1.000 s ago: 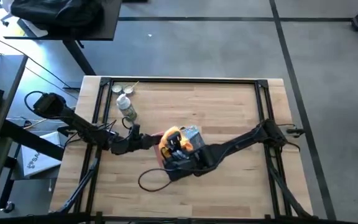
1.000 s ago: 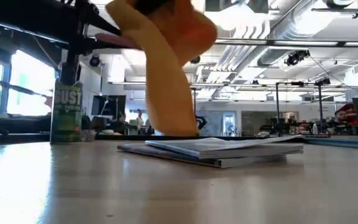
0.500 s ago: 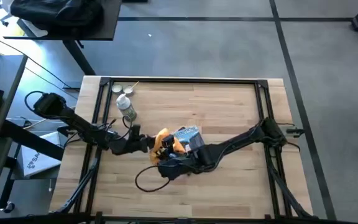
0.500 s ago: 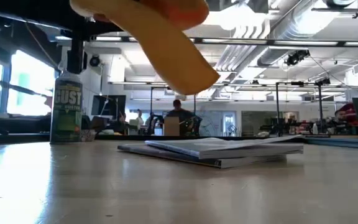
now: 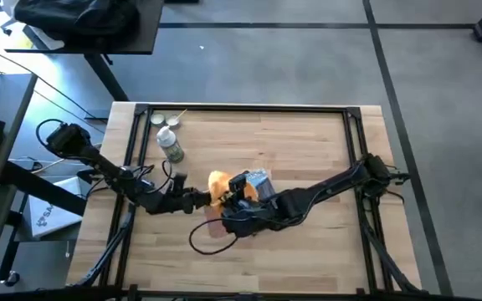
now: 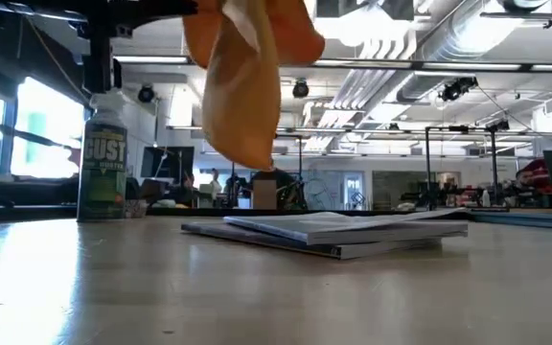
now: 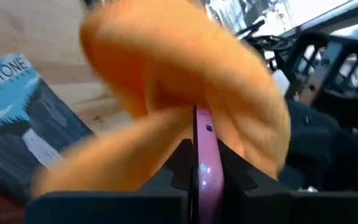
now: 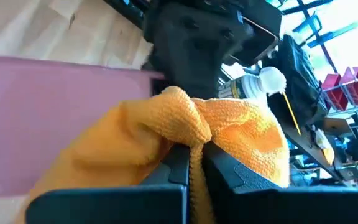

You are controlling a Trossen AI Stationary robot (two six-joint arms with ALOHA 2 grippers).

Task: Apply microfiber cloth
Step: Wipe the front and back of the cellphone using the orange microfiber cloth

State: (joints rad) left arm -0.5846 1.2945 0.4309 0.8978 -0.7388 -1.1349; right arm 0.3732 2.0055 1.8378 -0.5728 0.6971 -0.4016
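At table centre the cloth (image 5: 218, 186) is pinched by the right gripper (image 5: 234, 194); a pink-edged phone (image 7: 202, 163) is clamped by the left gripper (image 5: 197, 199), beside the packet (image 5: 256, 181).

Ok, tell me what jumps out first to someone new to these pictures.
The bright orange microfiber cloth, hanging in the air above the table's middle, pinched in the right pincer. Just beside it, the left pincer holds a pink-edged phone edge-on against the cloth. Below them a blue-grey printed packet lies flat on the wooden table.
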